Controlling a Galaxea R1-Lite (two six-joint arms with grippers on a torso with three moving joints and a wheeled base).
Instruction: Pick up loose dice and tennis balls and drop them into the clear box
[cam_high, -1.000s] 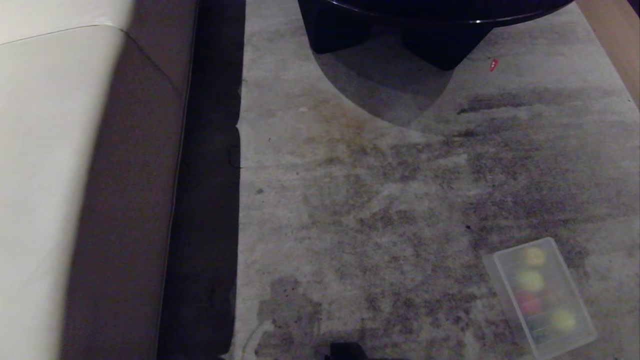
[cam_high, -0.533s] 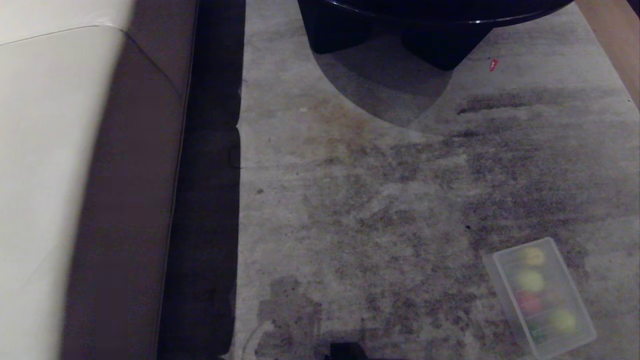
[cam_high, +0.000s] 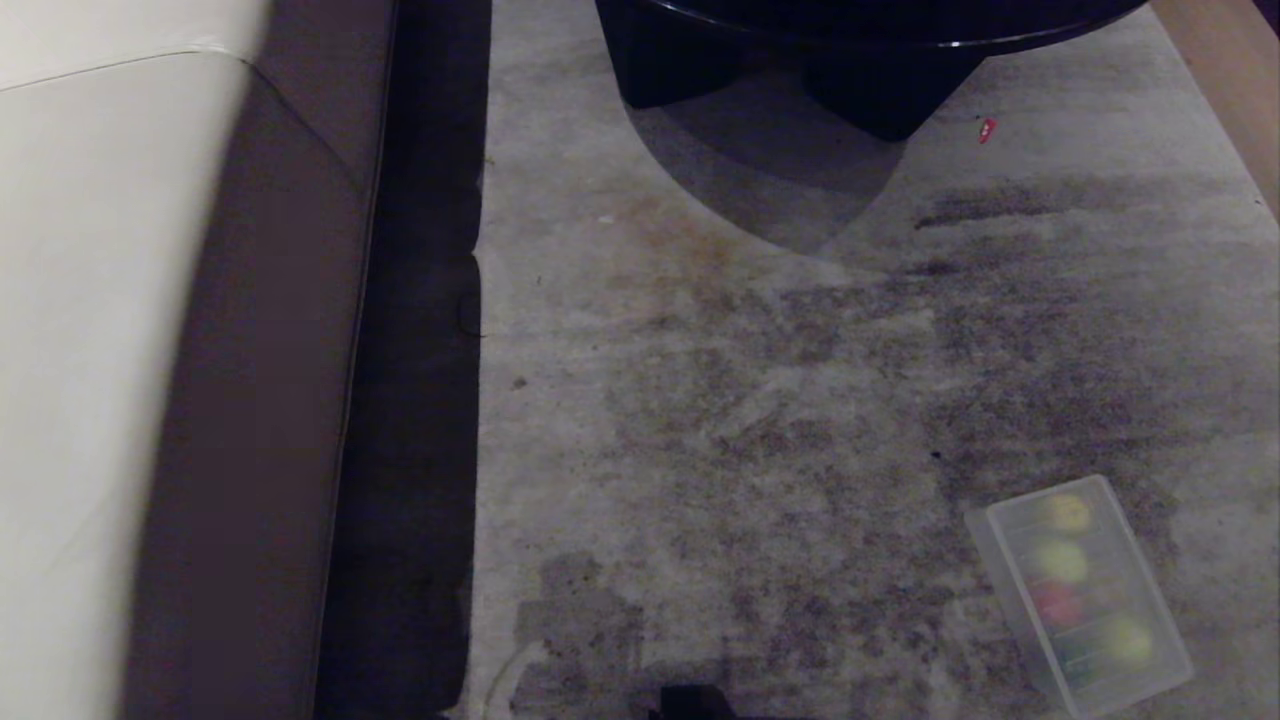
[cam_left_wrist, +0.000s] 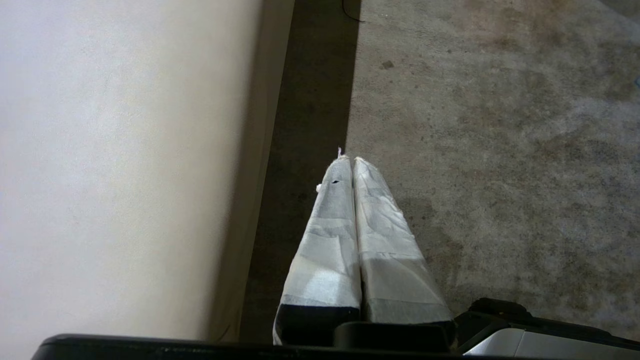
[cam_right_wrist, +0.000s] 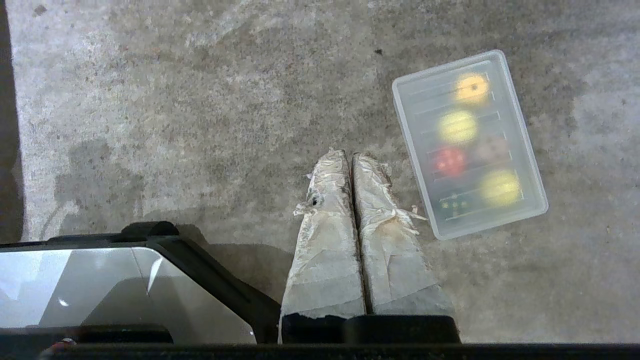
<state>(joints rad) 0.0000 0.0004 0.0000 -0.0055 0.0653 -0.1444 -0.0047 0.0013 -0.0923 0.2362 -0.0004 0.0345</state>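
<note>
From my remote station, the mottled grey carpet (cam_high: 780, 400) fills most of the head view. At its left edge stands a sofa (cam_high: 120, 350) with a cream cushion and brown side; a dark strip of floor (cam_high: 420, 400) runs between the 2. A black table (cam_high: 850, 40) sits at the far end. The clear box (cam_high: 1085, 595) lies on the carpet at near right, lid on, holding 2 tennis balls (cam_right_wrist: 457, 126) and dice: 1 yellow (cam_right_wrist: 471, 88), 1 red (cam_right_wrist: 450, 161), 1 dark green (cam_right_wrist: 456, 204); a pale shape beside the red one is too blurred for me to name. The right gripper (cam_right_wrist: 351, 155) hangs above bare carpet just beside the box, taped fingers pressed together, empty. The left gripper (cam_left_wrist: 351, 160) hangs over the carpet edge near the sofa, fingers likewise together, holding nothing.
</note>
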